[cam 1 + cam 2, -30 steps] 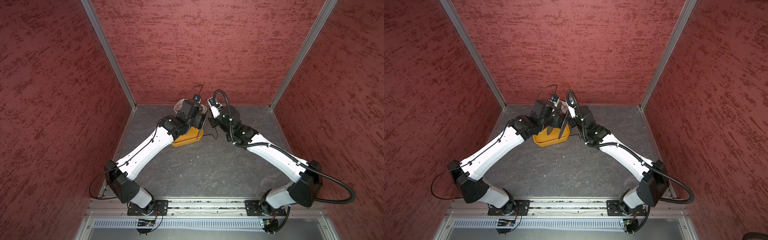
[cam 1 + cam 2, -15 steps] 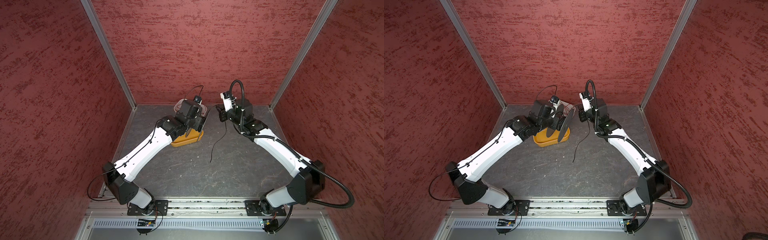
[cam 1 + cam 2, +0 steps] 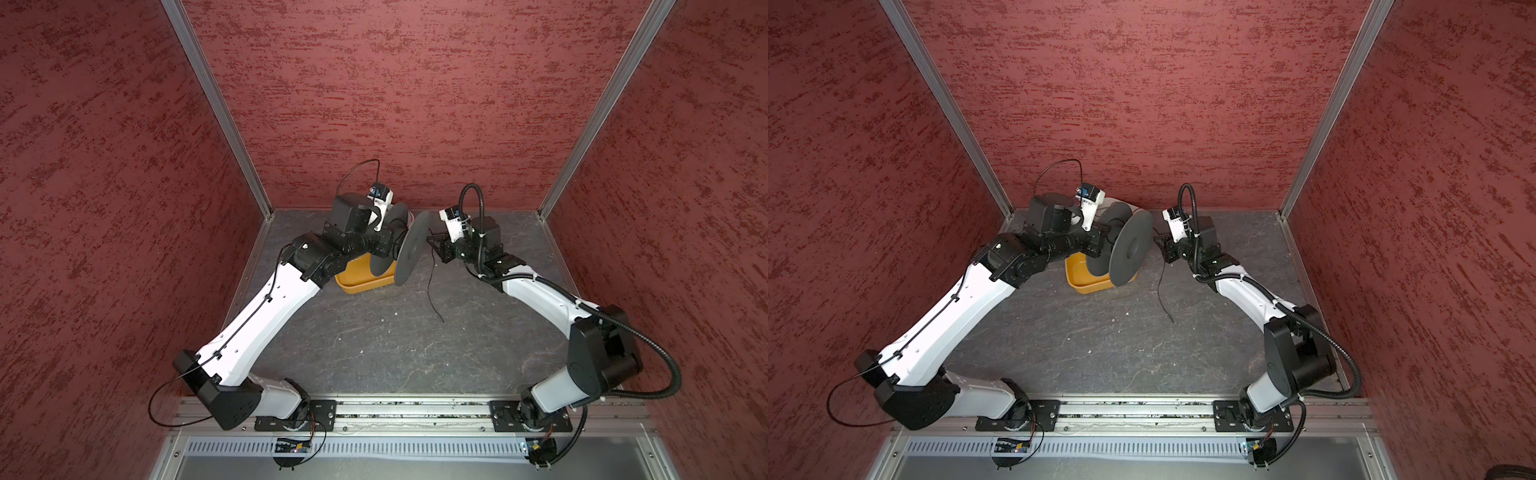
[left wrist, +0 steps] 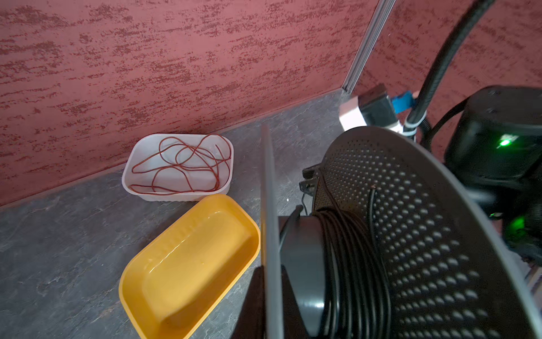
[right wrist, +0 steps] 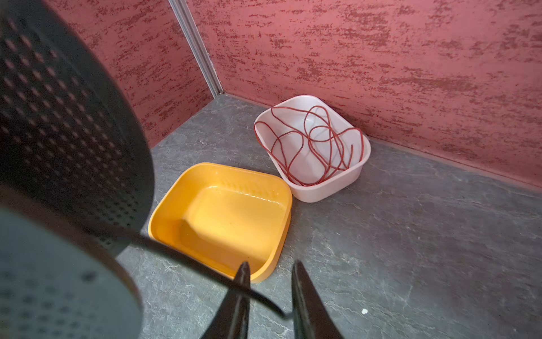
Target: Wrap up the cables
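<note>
wire [image 4: 352, 264] sits mostly wound on the hub of the spool [image 3: 409, 249]. the left pincer [image 3: 390, 246], closed on the spool, holds it aloft and on edge over the yellow tub [image 5: 228, 168], likely so both flanges clear the bench [image 3: 374, 353] for winding. the loose tail [image 3: 429, 286] hangs from beside the right pincer [image 5: 270, 267] down to the bench. that pincer's fingers stand apart, the wire crossing loosely between them, probably ready to regrip further along.
</note>
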`<state>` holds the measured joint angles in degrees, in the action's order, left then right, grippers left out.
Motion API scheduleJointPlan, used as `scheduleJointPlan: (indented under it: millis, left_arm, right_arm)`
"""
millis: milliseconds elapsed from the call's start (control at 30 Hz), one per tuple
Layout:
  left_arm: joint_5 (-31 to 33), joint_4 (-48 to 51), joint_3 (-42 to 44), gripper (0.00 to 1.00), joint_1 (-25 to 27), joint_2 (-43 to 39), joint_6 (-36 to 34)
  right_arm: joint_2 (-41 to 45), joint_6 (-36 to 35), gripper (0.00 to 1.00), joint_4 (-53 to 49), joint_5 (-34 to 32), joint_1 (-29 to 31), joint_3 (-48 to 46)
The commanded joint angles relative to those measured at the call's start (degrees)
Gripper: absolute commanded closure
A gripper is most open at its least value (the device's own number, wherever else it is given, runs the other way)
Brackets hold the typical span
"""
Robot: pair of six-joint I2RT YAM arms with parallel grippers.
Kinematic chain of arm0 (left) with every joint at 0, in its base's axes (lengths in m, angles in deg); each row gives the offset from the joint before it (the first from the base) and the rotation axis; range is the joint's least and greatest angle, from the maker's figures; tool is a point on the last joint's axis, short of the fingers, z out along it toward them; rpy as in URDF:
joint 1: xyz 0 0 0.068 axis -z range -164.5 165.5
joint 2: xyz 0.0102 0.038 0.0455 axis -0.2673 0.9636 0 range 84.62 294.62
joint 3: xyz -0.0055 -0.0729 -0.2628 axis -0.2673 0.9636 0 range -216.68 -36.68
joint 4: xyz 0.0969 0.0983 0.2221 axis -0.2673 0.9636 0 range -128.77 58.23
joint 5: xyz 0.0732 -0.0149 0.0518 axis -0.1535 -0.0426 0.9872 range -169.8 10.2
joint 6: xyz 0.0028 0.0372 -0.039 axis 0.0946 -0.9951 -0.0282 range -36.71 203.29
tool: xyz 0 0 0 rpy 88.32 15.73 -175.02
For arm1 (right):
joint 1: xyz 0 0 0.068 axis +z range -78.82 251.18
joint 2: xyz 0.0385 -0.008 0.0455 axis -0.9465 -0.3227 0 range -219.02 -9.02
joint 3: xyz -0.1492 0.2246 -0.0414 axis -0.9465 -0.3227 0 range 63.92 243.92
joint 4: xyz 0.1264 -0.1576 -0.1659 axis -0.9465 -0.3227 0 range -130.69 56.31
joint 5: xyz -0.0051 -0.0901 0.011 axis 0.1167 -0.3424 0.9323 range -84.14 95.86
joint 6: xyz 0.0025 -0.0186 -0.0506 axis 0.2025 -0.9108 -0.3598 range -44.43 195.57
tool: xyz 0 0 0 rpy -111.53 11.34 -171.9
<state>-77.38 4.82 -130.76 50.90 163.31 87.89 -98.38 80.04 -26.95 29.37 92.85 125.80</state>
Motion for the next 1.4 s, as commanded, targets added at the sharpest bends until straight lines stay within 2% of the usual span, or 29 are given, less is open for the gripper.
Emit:
scheduleJointPlan:
  millis: [0, 67, 400, 500, 700, 867, 1100, 1367]
  left_arm:
    - [-5.1, -6.5, -0.8, 0.98, -2.2, -2.9, 4.5]
    - [-6.9, -7.4, -0.3, 0.98, -3.6, -3.4, 5.9]
    - [-9.2, -9.7, -0.1, 0.98, -5.1, -5.0, 7.8]
    - [-10.1, -10.4, 0.0, 0.97, -5.2, -5.4, 8.3]
    - [-10.5, -11.0, 0.0, 0.98, -5.4, -6.0, 9.0]
    - [-10.6, -11.6, 0.3, 0.97, -5.5, -6.9, 10.0]
    - [-10.5, -11.6, 0.2, 0.97, -5.7, -7.8, 10.8]
    - [-12.3, -11.9, 0.4, 0.97, -5.8, -8.1, 12.2]
  right_arm:
    - [1.1, 2.4, 0.62, 7.5, 5.4, -1.1, -3.4]
    - [1.5, 3.2, 0.53, 9.1, 7.0, -1.3, -5.1]
    - [3.2, 2.2, 0.27, 10.9, 7.8, -1.5, -10.0]
    - [4.0, 1.9, 0.23, 11.6, 7.6, -1.5, -11.0]
    - [5.8, -0.3, 0.20, 14.5, 6.7, -1.5, -13.7]
    - [5.8, -1.5, 0.20, 22.3, 7.1, -1.4, -19.0]
    - [5.2, -2.1, 0.21, 36.3, 3.7, -1.4, -27.6]
    - [1.4, -2.2, 0.21, 42.9, -1.2, -1.3, -29.8]
